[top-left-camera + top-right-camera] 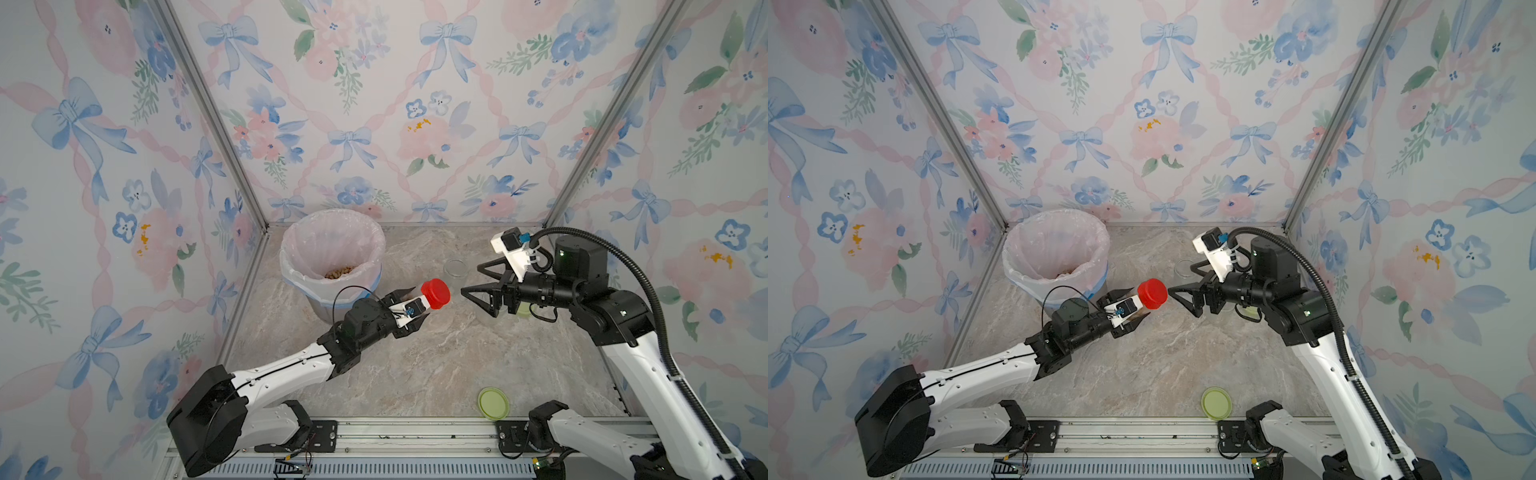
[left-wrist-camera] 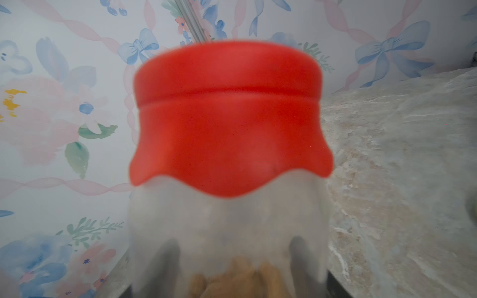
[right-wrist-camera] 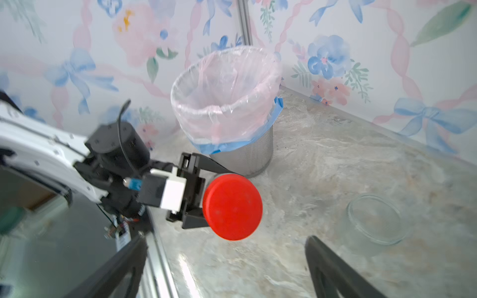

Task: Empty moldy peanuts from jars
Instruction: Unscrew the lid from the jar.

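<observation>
My left gripper (image 1: 420,301) is shut on a clear jar with a red lid (image 1: 435,294), held above the table and tipped on its side, lid toward the right arm. In the left wrist view the red lid (image 2: 229,123) fills the middle, and moldy peanuts (image 2: 240,278) lie in the jar's clear body (image 2: 227,224) between my dark fingers (image 2: 167,260). My right gripper (image 1: 469,278) stands open just right of the lid, apart from it. The right wrist view shows the lid (image 3: 232,206) face-on beyond its spread fingers (image 3: 325,260).
A bag-lined grey bin (image 1: 316,245) with peanuts (image 1: 340,272) at its bottom stands at the back left. An open, empty clear jar (image 1: 456,268) stands behind the right gripper. A loose green lid and another open clear jar (image 1: 524,309) are partly hidden under the right arm. A loose green lid (image 1: 493,402) lies near the front edge.
</observation>
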Controlling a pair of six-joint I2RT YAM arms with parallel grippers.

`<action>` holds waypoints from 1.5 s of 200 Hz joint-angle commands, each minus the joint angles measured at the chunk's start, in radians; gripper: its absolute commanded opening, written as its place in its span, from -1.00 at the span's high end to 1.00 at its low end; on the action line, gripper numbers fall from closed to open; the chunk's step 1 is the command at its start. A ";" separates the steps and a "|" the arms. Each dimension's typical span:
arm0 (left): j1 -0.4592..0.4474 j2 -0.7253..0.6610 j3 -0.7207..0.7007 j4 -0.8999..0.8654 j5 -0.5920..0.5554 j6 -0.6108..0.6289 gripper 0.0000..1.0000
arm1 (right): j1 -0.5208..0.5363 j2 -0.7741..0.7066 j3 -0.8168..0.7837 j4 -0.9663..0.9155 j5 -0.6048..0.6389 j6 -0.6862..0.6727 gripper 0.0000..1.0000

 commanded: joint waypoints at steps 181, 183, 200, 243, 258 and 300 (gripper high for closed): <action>-0.084 0.049 0.059 0.068 -0.310 0.237 1.00 | 0.176 0.350 0.172 -0.196 0.192 0.557 -0.70; -0.084 0.049 0.059 0.068 -0.311 0.237 1.00 | 0.176 0.350 0.169 -0.194 0.192 0.558 -0.70; -0.084 0.051 0.059 0.068 -0.311 0.238 1.00 | 0.176 0.354 0.149 -0.172 0.179 0.565 -0.68; -0.087 0.050 0.059 0.069 -0.315 0.239 1.00 | 0.176 0.358 0.119 -0.140 0.166 0.568 -0.59; -0.087 0.054 0.059 0.069 -0.315 0.243 1.00 | 0.177 0.356 0.109 -0.129 0.162 0.571 -0.55; -0.087 0.062 0.097 0.069 -0.318 0.239 1.00 | 0.186 0.354 0.080 -0.106 0.145 0.574 -0.39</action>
